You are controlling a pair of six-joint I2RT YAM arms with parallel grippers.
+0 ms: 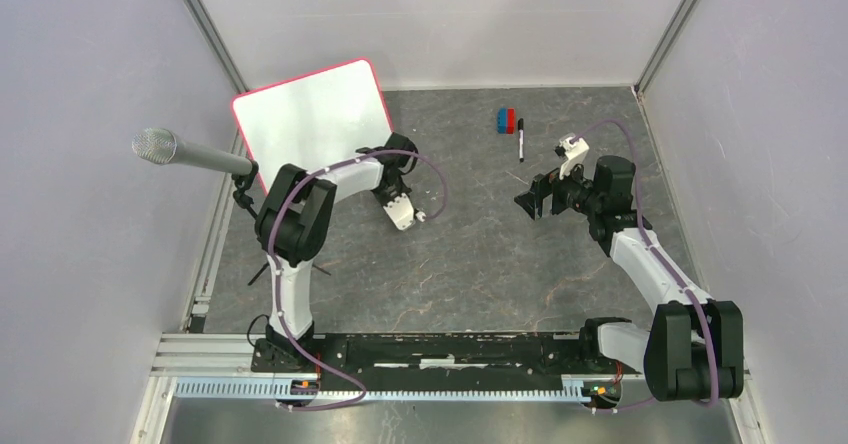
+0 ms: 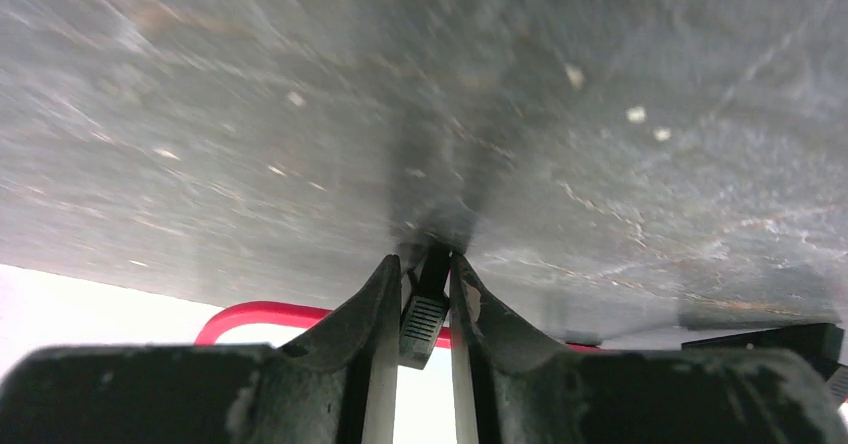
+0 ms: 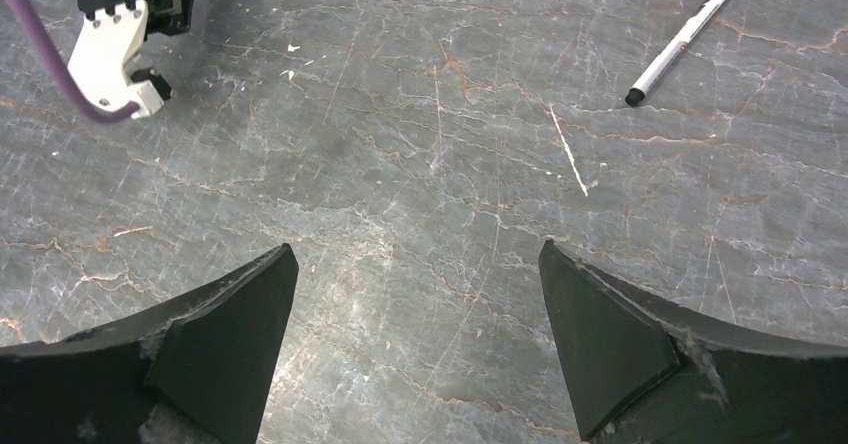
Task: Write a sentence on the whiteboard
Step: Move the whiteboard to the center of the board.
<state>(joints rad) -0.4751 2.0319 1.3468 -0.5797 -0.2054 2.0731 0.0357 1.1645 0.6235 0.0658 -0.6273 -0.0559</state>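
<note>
Your left gripper is at the near right corner of the whiteboard, which lies tilted at the far left of the table. Its jaws stand narrow on either side of a small black clip on the board's red rim. You cannot tell whether the pads already bite, so confirm the hold before you pull.

This looks like fetching the board into reach. Keep the clip between the pads, then slide the board flat towards the middle without lifting. A grip at one corner will let it swing.

Your right gripper hangs spread wide and empty over bare table. The marker lies well apart, far and to the right, beside the red and blue blocks. Take the marker mid-barrel.

No sentence shows on the board from above; the part you can see is blank. The left arm covers the clip's corner there, and the left wrist view is blurred, with most of the board cut off. Whether the marker is capped is too small to tell. A microphone juts in by the board's left edge, so mind it.
</note>
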